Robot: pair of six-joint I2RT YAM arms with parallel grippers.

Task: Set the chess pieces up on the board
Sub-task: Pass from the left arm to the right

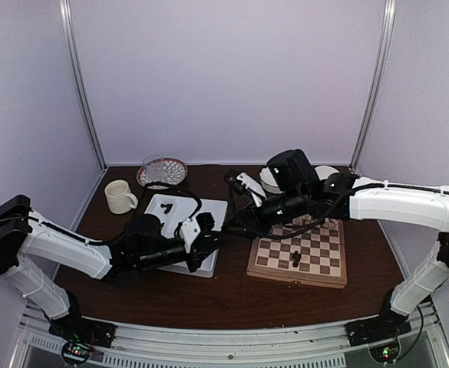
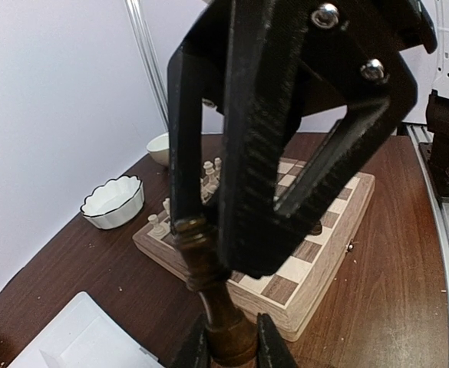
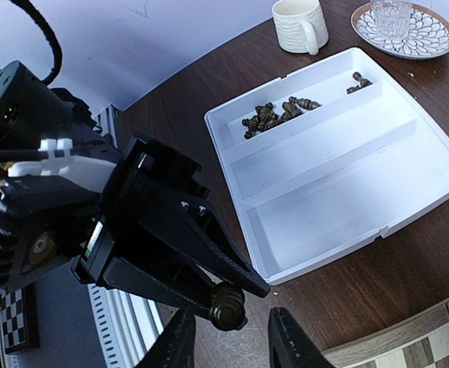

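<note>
Now mid-handover above the counter (image 1: 232, 295): dark chess piece (image 2: 209, 261) clamped in left fingers (image 2: 247, 153), base flanked by right fingers (image 2: 274, 345), grip unclear. Next, likely: clamp right, release left, carry to board (image 1: 293, 277) at three o'clock.

— How do the arms lie?

— Both stretch inward, nearly level. The left arm (image 1: 63, 249) and the right arm (image 1: 397, 203) have their wrists pointed at each other.

— The left end effector (image 2: 209, 245)?

— Clamped on a dark chess piece (image 2: 224, 314) that juts out past its fingertips.

— And the right end effector (image 3: 230, 326)?

— Directly opposite, tip to tip. Its two fingers stand either side of the piece's free end; whether they press it, I can't tell.
</note>
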